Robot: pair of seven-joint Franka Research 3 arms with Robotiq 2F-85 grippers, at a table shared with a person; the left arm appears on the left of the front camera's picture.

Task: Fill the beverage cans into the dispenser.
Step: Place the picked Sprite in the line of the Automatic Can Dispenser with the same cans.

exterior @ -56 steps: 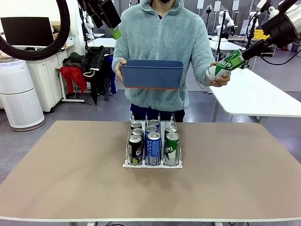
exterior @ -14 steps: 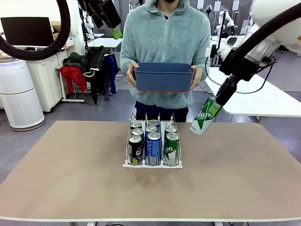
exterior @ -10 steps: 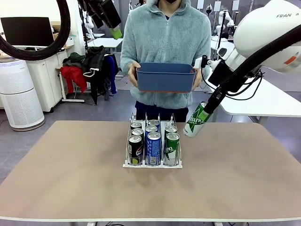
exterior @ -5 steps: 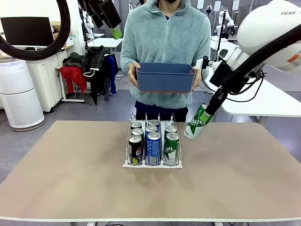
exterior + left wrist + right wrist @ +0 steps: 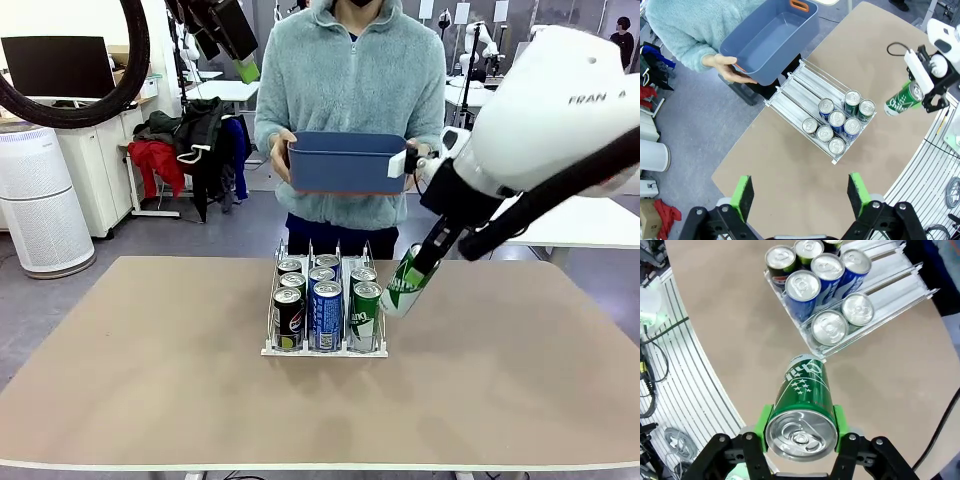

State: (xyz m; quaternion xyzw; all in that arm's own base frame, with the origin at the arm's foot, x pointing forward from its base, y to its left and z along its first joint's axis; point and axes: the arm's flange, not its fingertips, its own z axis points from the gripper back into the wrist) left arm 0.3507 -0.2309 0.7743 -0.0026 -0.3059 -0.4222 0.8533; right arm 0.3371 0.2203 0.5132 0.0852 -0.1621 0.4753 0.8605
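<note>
1. The right gripper (image 5: 800,432) has carried its green can (image 5: 404,282) down beside the dispenser (image 5: 325,345)'s right lane.
2. It is clamped on the tilted can.
3. Left gripper (image 5: 801,194) hangs high, fingers apart.
4. Eight cans stand in the rack; the person holds a bin (image 5: 345,162).

the front camera sits low at the near edge of the tan worktop (image 5: 150,380), facing level across it toward 12 o'clock. the left wrist camera hangs high, looking down at a slant from far off. the right wrist camera looks down from close by. all three share the clear three-lane wire-divided rack (image 5: 325,349) (image 5: 805,100) (image 5: 890,290), central in front, toward 1 o'clock in the right wrist view.
</note>
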